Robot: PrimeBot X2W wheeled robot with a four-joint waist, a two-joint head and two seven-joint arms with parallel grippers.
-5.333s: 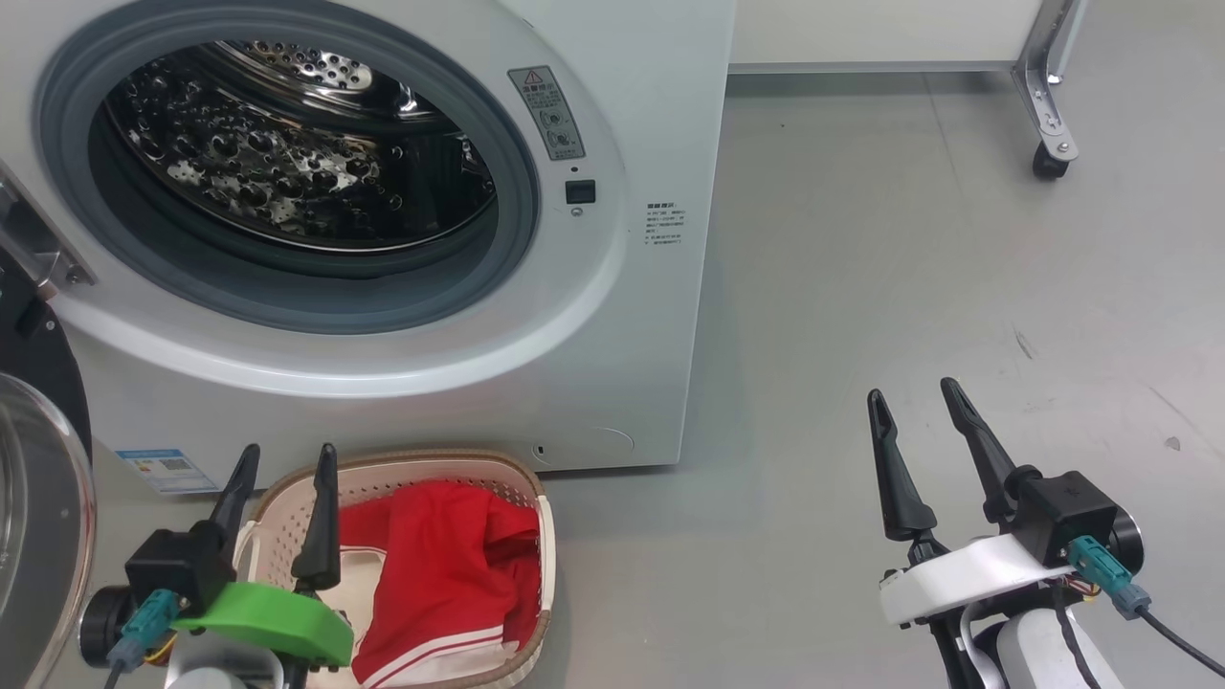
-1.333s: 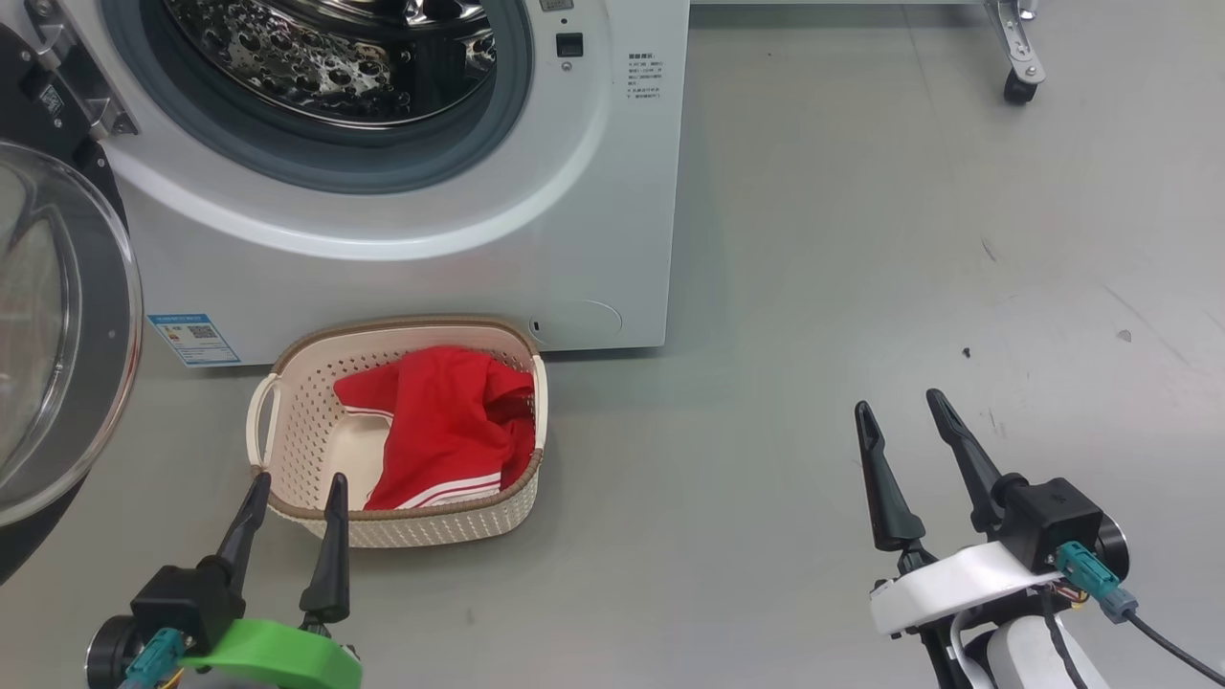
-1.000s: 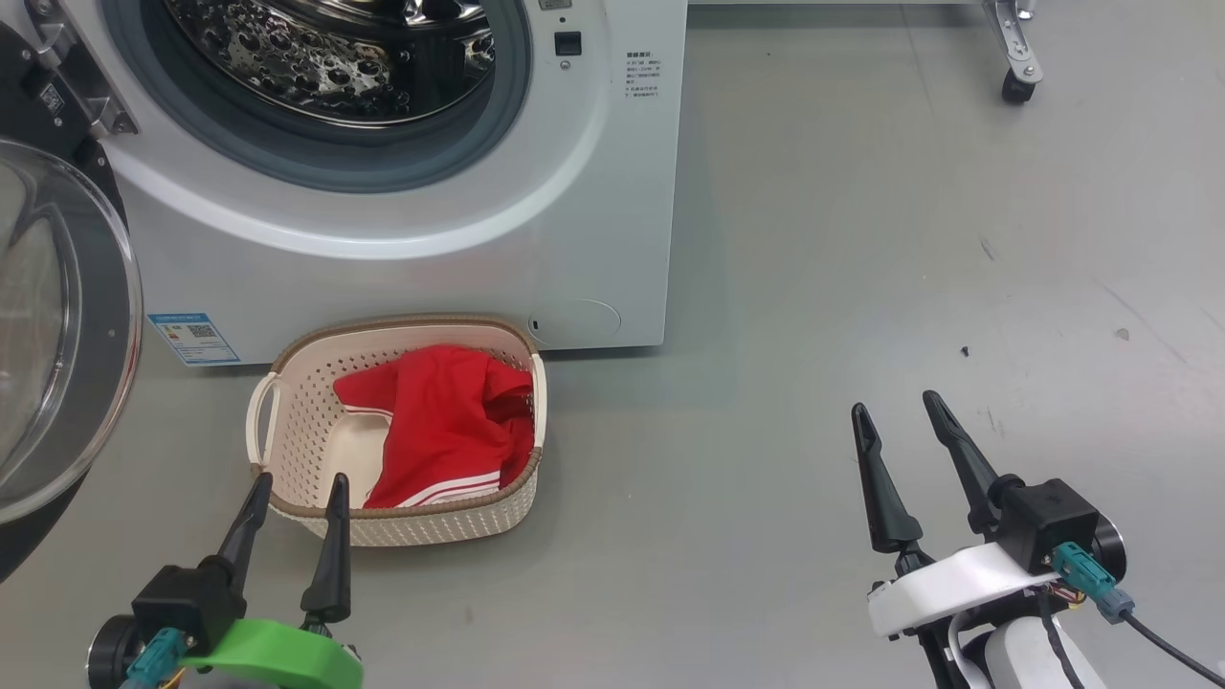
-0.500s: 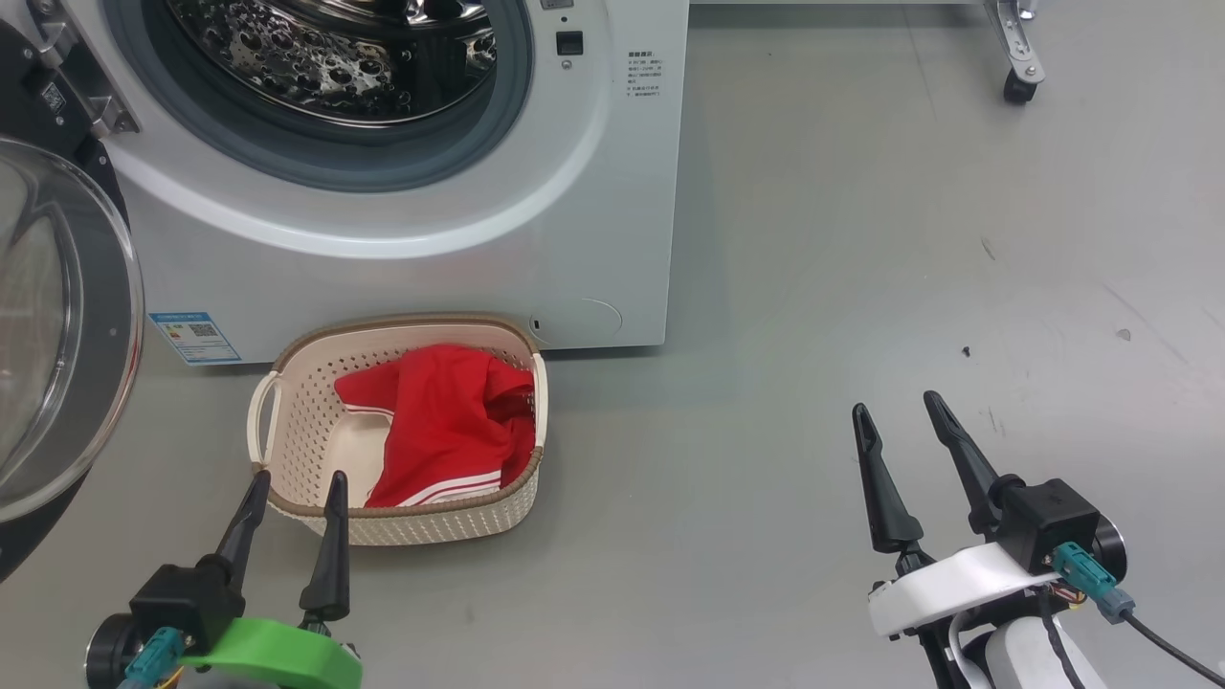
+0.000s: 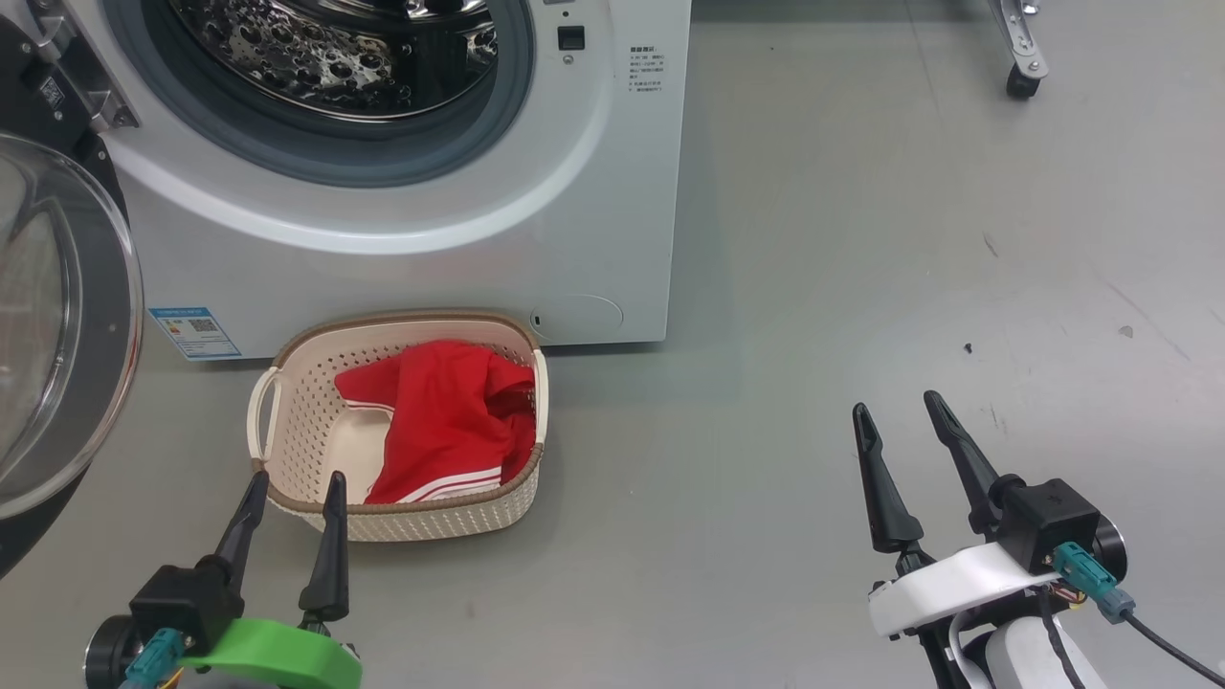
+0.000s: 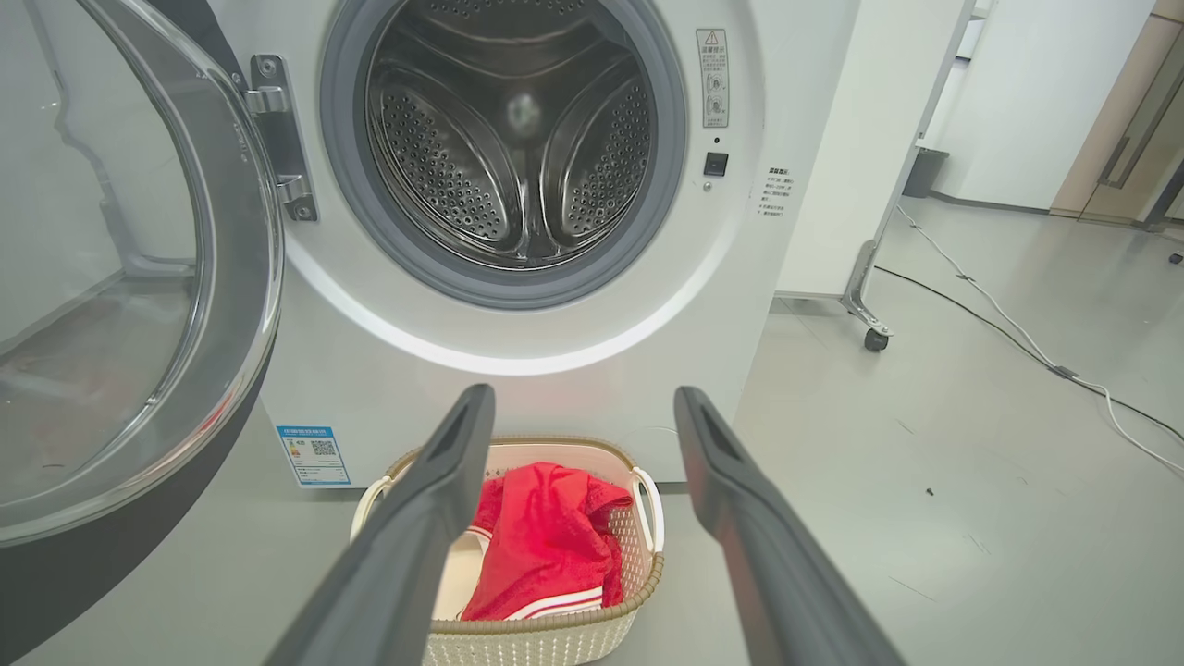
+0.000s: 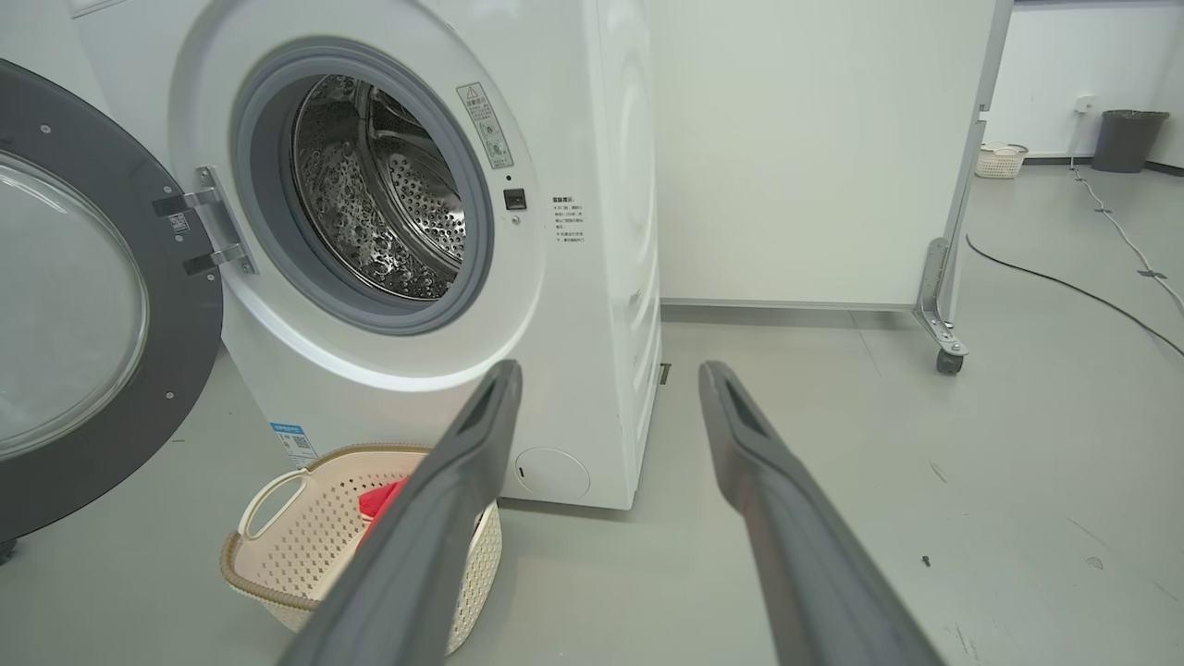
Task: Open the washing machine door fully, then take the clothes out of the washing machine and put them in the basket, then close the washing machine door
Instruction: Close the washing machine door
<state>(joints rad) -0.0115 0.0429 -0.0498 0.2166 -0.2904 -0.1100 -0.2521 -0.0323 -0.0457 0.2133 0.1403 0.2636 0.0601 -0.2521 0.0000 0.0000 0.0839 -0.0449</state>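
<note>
The white washing machine stands with its round door swung wide to the left; the steel drum looks bare inside. Red clothes with white striped trim lie in the cream basket on the floor before the machine. My left gripper hovers open just in front of the basket's near rim, holding nothing. Far to the right, over bare floor, my right gripper is open and holds nothing.
Grey floor stretches to the right of the machine. A white panel on a castor foot stands behind. Cables run across the floor at the far right, and a dark bin sits at the back wall.
Since five seconds ago the head view has pulled back and down, so the basket shows whole. Over the last second only a slight camera shift; both grippers stay open.
</note>
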